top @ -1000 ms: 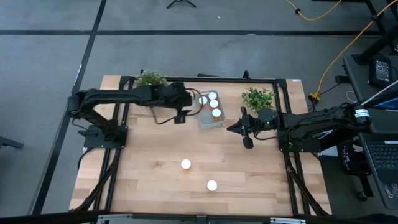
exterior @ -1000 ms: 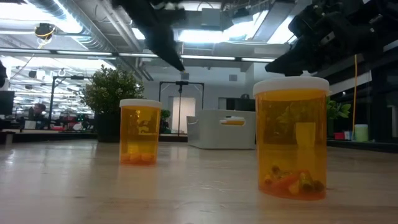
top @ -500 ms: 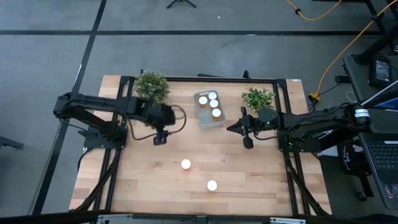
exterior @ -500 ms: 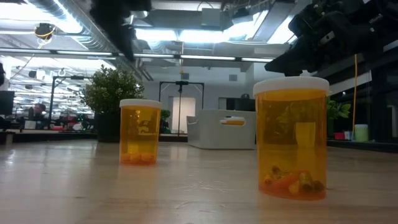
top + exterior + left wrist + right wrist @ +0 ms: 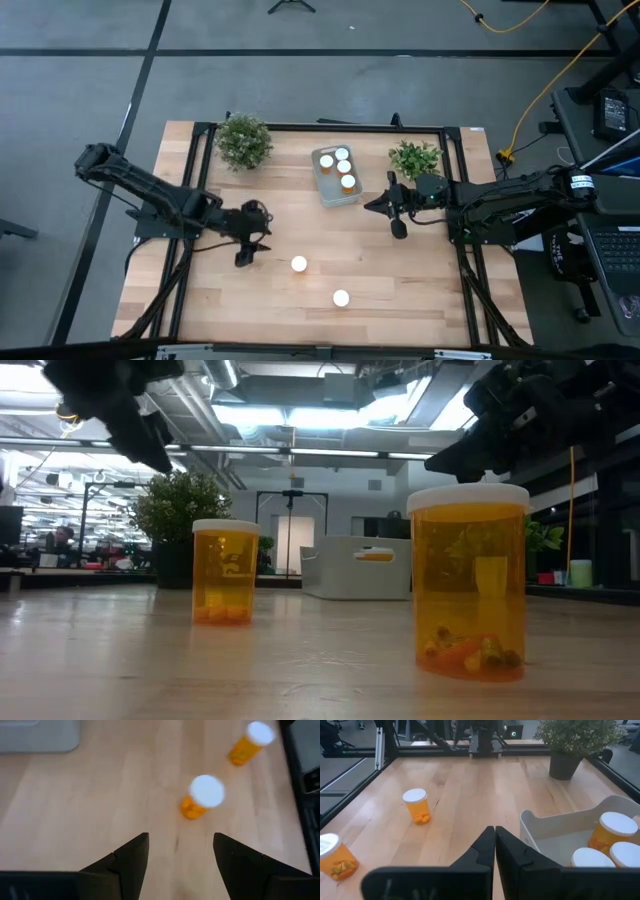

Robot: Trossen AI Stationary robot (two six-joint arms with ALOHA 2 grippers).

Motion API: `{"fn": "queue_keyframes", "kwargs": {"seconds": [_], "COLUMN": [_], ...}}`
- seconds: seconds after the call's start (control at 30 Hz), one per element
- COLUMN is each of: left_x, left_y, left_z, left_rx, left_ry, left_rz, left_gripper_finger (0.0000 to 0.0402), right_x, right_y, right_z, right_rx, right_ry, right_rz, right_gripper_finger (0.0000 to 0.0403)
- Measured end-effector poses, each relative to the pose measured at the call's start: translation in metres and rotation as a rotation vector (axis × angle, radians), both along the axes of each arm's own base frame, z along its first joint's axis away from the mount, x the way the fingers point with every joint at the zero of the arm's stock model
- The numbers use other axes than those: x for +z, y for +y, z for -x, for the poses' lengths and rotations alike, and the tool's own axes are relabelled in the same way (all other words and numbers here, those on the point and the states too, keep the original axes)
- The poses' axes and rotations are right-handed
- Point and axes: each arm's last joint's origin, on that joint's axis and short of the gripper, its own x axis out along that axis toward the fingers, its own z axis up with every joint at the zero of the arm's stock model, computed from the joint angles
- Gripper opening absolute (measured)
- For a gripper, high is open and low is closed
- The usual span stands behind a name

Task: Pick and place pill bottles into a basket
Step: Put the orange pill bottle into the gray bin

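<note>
Bench (image 5: 220,300): pale wood top inside a black frame, seen whole from above.

Basket (image 5: 334,192): translucent tray at the far middle of the bench, between two plants. It held four upright bottles (image 5: 343,167), three in a row along its right half and one in its left half. The right wrist view showed the same tray (image 5: 555,832) with three of the white caps in view.

Loose bottles: two, both upright on the near half of the bench. One (image 5: 298,264) stood near the middle, the other (image 5: 341,298) nearer and to its right, well apart. In the low view the first (image 5: 225,571) stood farther off at left and the second (image 5: 469,581) close at right; both held a few pills at the bottom.

Left pincer (image 5: 244,257): above the bench left of the middle, just left of the first loose bottle. Fingers (image 5: 131,865) stood wide apart and empty; both loose bottles lay ahead of them, untouched.

Right pincer (image 5: 397,229): right of the basket, near the right plant (image 5: 414,157). Fingers pressed together, holding nothing, as the right wrist view showed (image 5: 495,851).

Left plant (image 5: 243,140): potted, at the far left of the bench.
</note>
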Motion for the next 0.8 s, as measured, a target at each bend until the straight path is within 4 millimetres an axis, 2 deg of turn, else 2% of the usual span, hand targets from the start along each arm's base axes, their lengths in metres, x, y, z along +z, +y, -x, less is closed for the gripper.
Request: {"fn": "queue_keyframes", "kwargs": {"seconds": [0.27, 0.53, 0.8], "left_x": [-0.035, -0.048, -0.056], "left_y": [-0.024, -0.039, -0.041], "left_z": [0.01, 0.011, 0.005], "left_rx": [0.0, -0.034, -0.034], "left_ry": [-0.177, -0.215, -0.217], "left_rz": [-0.062, -0.104, -0.199], "left_gripper_finger": [0.0216, 0.0217, 0.0217], "right_x": [0.0, 0.0, 0.001], "right_y": [0.0, 0.0, 0.0], "right_z": [0.0, 0.0, 0.0], "right_rx": [-0.008, -0.022, -0.022], "right_ry": [0.002, -0.002, -0.003], "right_rz": [-0.027, -0.076, -0.075], "right_gripper_finger": [0.0018, 0.0018, 0.0018]}}
